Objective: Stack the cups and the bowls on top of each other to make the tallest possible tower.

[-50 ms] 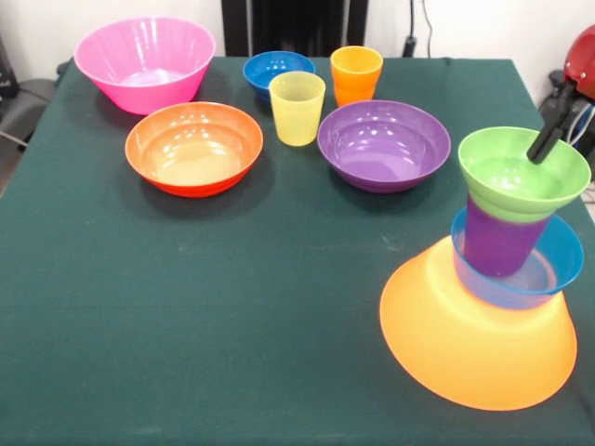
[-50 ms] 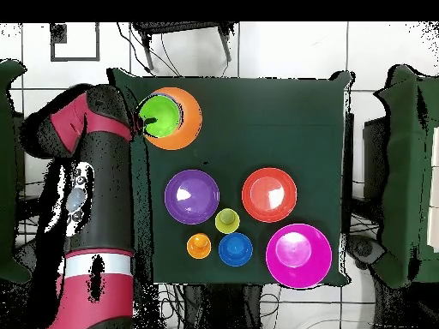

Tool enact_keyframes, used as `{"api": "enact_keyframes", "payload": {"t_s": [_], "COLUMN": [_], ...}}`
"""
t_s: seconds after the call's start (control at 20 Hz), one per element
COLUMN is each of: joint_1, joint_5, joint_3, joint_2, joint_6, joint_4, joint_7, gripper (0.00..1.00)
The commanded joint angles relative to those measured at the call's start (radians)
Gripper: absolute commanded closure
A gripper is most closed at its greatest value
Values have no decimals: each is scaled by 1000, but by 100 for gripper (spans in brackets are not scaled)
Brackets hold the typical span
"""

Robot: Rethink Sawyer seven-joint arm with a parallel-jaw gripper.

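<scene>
We see the gripper [image 1: 547, 141] reaching into the green bowl [image 1: 521, 177] that tops the tower [image 1: 493, 288]; whether it is parted or closed we cannot tell. Directly beneath it sit the purple cup [image 1: 497, 242], the light blue bowl [image 1: 558, 265] and the inverted yellow-orange bowl [image 1: 465, 344]. The other bowls and cups stand well away from the gripper across the worktop [image 1: 232, 316].
</scene>
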Motion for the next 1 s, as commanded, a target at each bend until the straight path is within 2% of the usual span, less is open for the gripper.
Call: {"api": "enact_keyframes", "payload": {"t_s": [0.05, 0.55, 1.0], "joint_1": [-59, -95, -156], "joint_5": [16, 3, 16], "joint_3": [170, 231, 293], "joint_2": [-51, -77, -179], "joint_6": [39, 46, 67], "joint_4": [145, 170, 275], "joint_7": [-243, -259, -317], "gripper": [0, 0, 0]}}
